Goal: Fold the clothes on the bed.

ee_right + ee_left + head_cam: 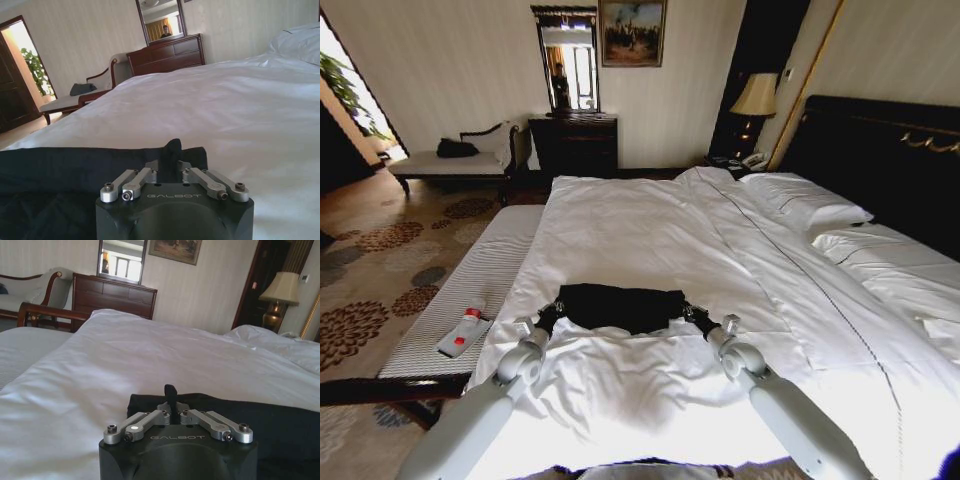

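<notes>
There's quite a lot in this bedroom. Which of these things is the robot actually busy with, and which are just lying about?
Part of the job:
- black T-shirt, pinched at each end
- bed it lies on
- left gripper and right gripper, both shut on the shirt

Just lying about:
- small bottle with red cap on the striped bench
- dark bundle on the chaise
- lamp
- dresser

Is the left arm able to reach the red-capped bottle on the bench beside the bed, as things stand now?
Probably not at once. The left gripper has its jaws shut on the black T-shirt on the bed. The bottle lies close on that side, unobstructed, but the jaws must let go first.
</notes>
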Available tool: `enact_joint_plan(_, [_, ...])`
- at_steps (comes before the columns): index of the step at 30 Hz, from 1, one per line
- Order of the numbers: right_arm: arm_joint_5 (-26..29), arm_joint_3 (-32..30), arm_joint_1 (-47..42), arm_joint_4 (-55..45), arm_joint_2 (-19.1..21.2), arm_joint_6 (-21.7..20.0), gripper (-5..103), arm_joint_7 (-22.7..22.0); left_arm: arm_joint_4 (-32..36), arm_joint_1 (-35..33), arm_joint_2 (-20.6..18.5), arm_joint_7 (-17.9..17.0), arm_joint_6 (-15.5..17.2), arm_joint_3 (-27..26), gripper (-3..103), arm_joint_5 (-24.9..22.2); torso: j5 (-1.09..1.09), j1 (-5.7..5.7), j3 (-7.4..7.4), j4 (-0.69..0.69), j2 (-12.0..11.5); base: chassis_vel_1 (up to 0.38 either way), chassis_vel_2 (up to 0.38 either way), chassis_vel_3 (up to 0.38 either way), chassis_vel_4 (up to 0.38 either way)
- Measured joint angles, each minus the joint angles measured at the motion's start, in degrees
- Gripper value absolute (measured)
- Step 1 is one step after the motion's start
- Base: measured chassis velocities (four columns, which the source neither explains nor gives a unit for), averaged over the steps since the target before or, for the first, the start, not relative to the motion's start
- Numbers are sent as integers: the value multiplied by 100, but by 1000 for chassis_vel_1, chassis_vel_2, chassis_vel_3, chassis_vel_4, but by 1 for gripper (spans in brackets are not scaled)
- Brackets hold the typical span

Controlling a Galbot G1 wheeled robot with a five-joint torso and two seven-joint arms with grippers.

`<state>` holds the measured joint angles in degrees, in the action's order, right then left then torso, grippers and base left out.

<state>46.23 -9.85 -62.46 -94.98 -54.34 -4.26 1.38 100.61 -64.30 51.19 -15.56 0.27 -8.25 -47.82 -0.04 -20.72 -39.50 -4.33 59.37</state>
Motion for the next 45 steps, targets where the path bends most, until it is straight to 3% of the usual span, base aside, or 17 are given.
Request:
enact_joint_plan(4, [-135, -184, -546, -451, 64, 0, 37, 8, 274, -377, -105, 76, 1, -212, 25, 272, 1, 0, 0, 0, 1, 0, 0, 0, 0])
enact_joint_plan(6, [-209, -262, -752, -595, 81, 6, 42, 14, 344, -495, -101, 76, 15, -307, 25, 317, 1, 0, 0, -1, 0, 0, 0, 0, 0])
enact_joint_plan(8, [-305, -388, -1009, -759, 110, 26, 54, 13, 395, -698, -73, 52, 41, -529, 37, 533, 1, 1, 1, -3, 1, 0, 0, 0, 0])
enact_joint_plan(10, [-331, -437, -1086, -798, 124, 40, 54, 8, 402, -780, -69, 52, 26, -613, 42, 651, 0, 1, 1, -3, 1, 0, 0, 0, 0])
enact_joint_plan(12, [-344, -537, -1163, -839, 168, 107, 65, -40, 487, -982, -75, 65, -13, -828, 53, 833, 0, 1, 0, 1, 0, 0, 0, 0, 0])
enact_joint_plan(14, [-275, -621, -1170, -900, 235, 155, 76, -122, 661, -1211, -76, 79, -25, -1069, 58, 856, 1, 0, 0, 1, 0, 0, 0, 0, 0])
enact_joint_plan(16, [-223, -656, -1152, -945, 280, 155, 76, -170, 756, -1338, -76, 94, -26, -1179, 64, 873, 1, 0, 0, 0, 0, 0, 0, 0, 0])
enact_joint_plan(20, [99, -712, -874, -1202, 526, 12, 96, -401, 1077, -1808, -120, 174, -49, -1527, 80, 1239, 2, 1, 0, 0, 1, 0, 0, 0, 0])
enact_joint_plan(21, [99, -712, -874, -1202, 526, 12, 96, -401, 1077, -1808, -120, 174, -49, -1527, 80, 1239, 2, 1, 0, 0, 1, 0, 0, 0, 0])
enact_joint_plan(24, [101, -496, -396, -1201, 672, -68, 100, -458, 1273, -2084, -63, 211, -74, -1701, 96, 1460, 0, 0, 0, 0, 1, 0, 0, 0, 0])
enact_joint_plan(27, [75, -316, -78, -1070, 707, -150, 100, -467, 1386, -2176, -34, 213, -76, -1692, 98, 1504, 1, 0, -1, 6, 0, 0, 0, 0, 0])
enact_joint_plan(29, [131, -125, 236, -847, 677, -245, 100, -502, 1489, -2174, -65, 212, -54, -1588, 100, 1505, -1, 0, 0, -7, 0, 0, 0, 0, 0])
enact_joint_plan(31, [170, 111, 509, -611, 623, -279, 100, -502, 1565, -2241, -66, 215, -47, -1582, 100, 1523, -1, 0, 0, -11, 0, 0, 0, 0, 0])
enact_joint_plan(33, [133, 745, 1185, 118, 443, -261, 100, -471, 1690, -2405, -68, 216, -41, -1614, 100, 1559, 2, 0, 0, 1, 0, 0, 0, 0, 0])
enact_joint_plan(34, [133, 745, 1185, 118, 443, -261, 100, -471, 1690, -2405, -68, 216, -41, -1614, 100, 1559, 2, 0, 0, 1, 0, 0, 0, 0, 0])
enact_joint_plan(37, [-94, 1500, 2151, 1165, 104, -64, 100, -351, 1852, -2596, -130, 215, -39, -1711, 100, 1566, 0, -1, -1, 6, -1, 0, 0, 0, 0])
enact_joint_plan(45, [-780, 2071, 2877, 2296, -296, 430, 100, 8, 2165, -2889, -217, 215, 8, -1903, 100, 1453, 1, -1, -1, 0, -1, 0, 0, 0, 0])
